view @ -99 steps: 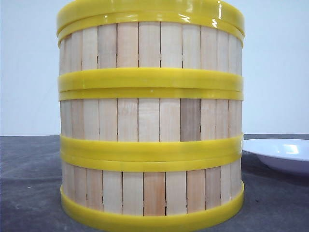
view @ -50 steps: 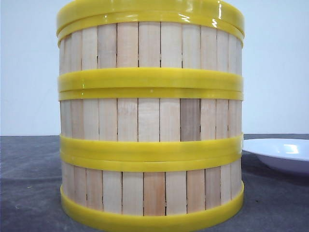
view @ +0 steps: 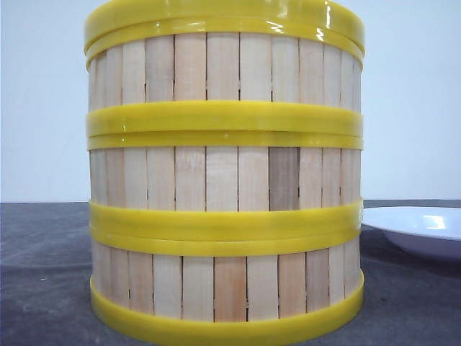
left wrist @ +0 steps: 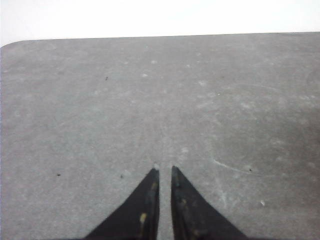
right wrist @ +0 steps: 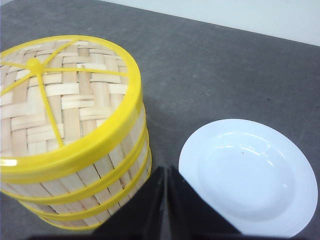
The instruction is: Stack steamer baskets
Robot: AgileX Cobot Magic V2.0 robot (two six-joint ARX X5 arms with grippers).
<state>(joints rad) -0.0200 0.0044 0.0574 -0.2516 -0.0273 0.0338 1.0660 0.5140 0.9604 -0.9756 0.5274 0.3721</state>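
The three round steamer baskets (view: pixel 225 180) with light wood slat walls and thick yellow plastic rims stand stacked rim on rim in one straight column filling the centre of the front view, capped by the flat woven bamboo lid (right wrist: pixel 55 100) with yellow rim and knob — a placement that suggests the stacking is complete. The shallow white plate (right wrist: pixel 249 176) lies just beside the stack at lower right on the dark grey table (left wrist: pixel 100 100). The left gripper (left wrist: pixel 165 172) and the right gripper (right wrist: pixel 165 172) each show fingers pressed nearly together, holding and touching nothing — the right one hangs above the gap between stack and plate.
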